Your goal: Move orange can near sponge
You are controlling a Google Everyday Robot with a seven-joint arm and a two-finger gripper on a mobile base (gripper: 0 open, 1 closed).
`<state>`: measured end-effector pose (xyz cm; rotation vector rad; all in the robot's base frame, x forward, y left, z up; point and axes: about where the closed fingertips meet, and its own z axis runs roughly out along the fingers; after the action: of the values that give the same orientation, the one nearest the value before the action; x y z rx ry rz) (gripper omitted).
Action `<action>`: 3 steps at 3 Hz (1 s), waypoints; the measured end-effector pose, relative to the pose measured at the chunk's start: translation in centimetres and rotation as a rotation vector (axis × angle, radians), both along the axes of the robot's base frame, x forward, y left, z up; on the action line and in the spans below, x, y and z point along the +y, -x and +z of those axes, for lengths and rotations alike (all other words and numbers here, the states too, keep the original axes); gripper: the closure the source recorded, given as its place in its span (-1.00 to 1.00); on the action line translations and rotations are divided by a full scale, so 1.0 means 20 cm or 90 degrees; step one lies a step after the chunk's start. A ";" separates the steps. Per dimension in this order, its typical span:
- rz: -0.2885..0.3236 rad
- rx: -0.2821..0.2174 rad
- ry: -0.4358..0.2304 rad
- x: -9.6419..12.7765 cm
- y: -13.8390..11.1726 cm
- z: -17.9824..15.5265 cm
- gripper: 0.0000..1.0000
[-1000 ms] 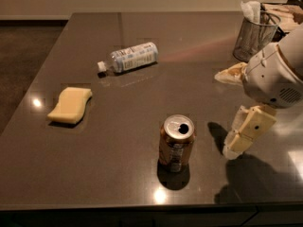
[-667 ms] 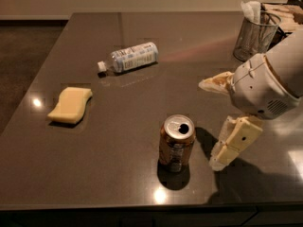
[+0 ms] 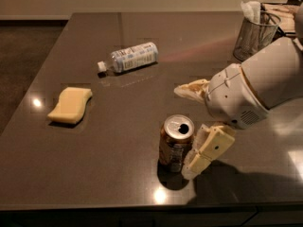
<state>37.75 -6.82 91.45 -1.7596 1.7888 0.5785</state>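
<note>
Can (image 3: 175, 148): orange-brown, silver top with dark opening, upright, front centre-right of table (image 3: 142, 46). Sponge (image 3: 70, 105): pale yellow, wavy edges, lying flat at left, well apart from can. Gripper (image 3: 183, 130) at can from the right, fingers spread: one just beside can's right side, other behind it.

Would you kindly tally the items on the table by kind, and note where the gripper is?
Orange can: 1
Sponge: 1
Plastic bottle: 1
Wire mesh holder: 1
Total: 4
Gripper, open, flanks the orange can at its right.
</note>
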 end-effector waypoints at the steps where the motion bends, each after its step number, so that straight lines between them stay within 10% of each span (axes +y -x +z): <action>1: -0.002 0.004 -0.025 0.06 0.01 0.01 -0.68; 3: -0.016 0.010 -0.040 0.09 -0.01 0.00 0.41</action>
<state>37.85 -4.94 91.48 -1.6918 1.7810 0.6329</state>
